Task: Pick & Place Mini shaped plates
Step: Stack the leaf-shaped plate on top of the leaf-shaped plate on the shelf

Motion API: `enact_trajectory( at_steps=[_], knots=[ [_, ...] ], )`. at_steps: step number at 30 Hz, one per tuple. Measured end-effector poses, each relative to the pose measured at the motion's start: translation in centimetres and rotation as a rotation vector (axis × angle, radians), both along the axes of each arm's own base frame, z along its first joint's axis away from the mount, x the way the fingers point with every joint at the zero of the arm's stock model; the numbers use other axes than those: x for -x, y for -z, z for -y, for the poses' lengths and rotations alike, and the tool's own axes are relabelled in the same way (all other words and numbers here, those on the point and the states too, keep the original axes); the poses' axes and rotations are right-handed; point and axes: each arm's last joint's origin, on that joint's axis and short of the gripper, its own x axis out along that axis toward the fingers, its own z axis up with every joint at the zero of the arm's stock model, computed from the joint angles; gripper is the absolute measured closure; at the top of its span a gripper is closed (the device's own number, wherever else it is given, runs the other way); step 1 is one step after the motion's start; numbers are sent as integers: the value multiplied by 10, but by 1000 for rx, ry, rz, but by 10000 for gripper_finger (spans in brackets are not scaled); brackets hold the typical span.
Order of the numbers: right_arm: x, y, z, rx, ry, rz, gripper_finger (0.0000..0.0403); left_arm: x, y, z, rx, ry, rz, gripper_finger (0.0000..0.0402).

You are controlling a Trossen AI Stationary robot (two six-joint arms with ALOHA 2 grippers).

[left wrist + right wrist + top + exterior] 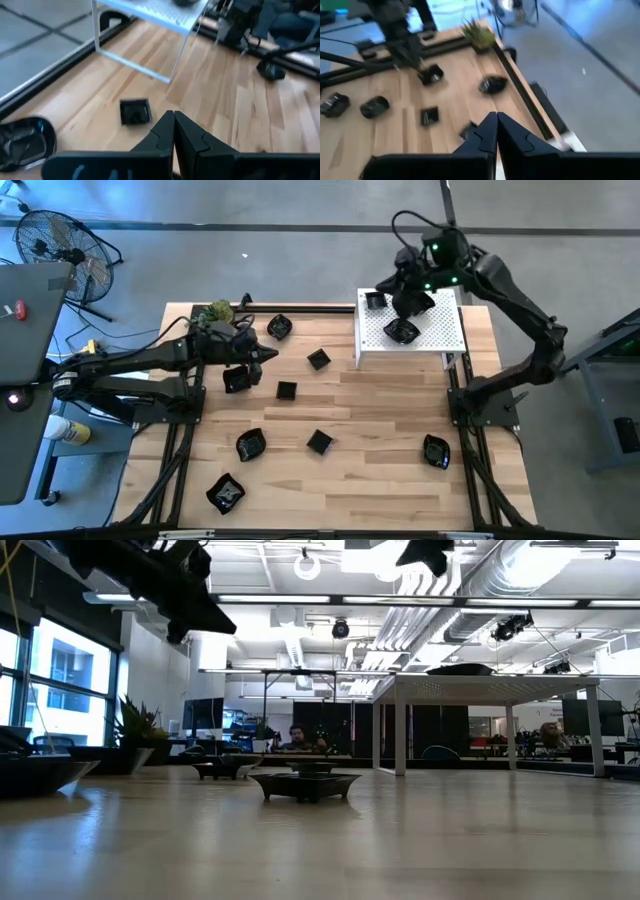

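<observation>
Overhead: left gripper [262, 356] closed, empty, above the table's left-back area near a plate [237, 380]. Right gripper [410, 308] closed, empty, over the white perforated shelf [440, 330], where three plates [402, 332] sit. Other mini shaped plates [319, 441] lie scattered across the wooden table [380, 440].

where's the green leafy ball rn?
High view: the green leafy ball sits at the table's far left corner, just behind the left gripper, with a black dish to its right.
</observation>
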Motion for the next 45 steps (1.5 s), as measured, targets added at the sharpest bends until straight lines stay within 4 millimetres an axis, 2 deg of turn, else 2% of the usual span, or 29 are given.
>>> enact_trajectory(
  at_steps=[5, 7, 11, 15, 19, 23, 29, 38, 45],
  knots=[
    [-23, -8, -24, 51, -84, 99, 400, 5, -1, 3, 74, 30, -94, 401],
    [-36, -4, -34, 58, -125, 161, 401, 7, 2, 4, 123, 29, -132, 401],
    [-56, 28, -52, 13, -180, 253, 401, 13, 10, 7, 249, 6, -210, 401],
    [-62, 63, -69, -62, -181, 297, 401, 20, 19, 12, 411, 30, -316, 401],
    [-55, 87, -83, -99, -123, 290, 402, 29, 28, 21, 514, 41, -444, 384],
    [-44, 99, -91, -121, -78, 298, 401, 31, 33, 36, 549, 57, -523, 339],
    [-23, 96, -96, -98, -57, 378, 401, 29, 55, 63, 578, 78, -561, 284],
    [-3, 80, -101, -34, -48, 461, 400, 38, 95, 89, 657, 11, -604, 280],
    [1, 77, -102, -29, -49, 475, 402, 42, 107, 102, 692, 50, -605, 279]
  ],
)
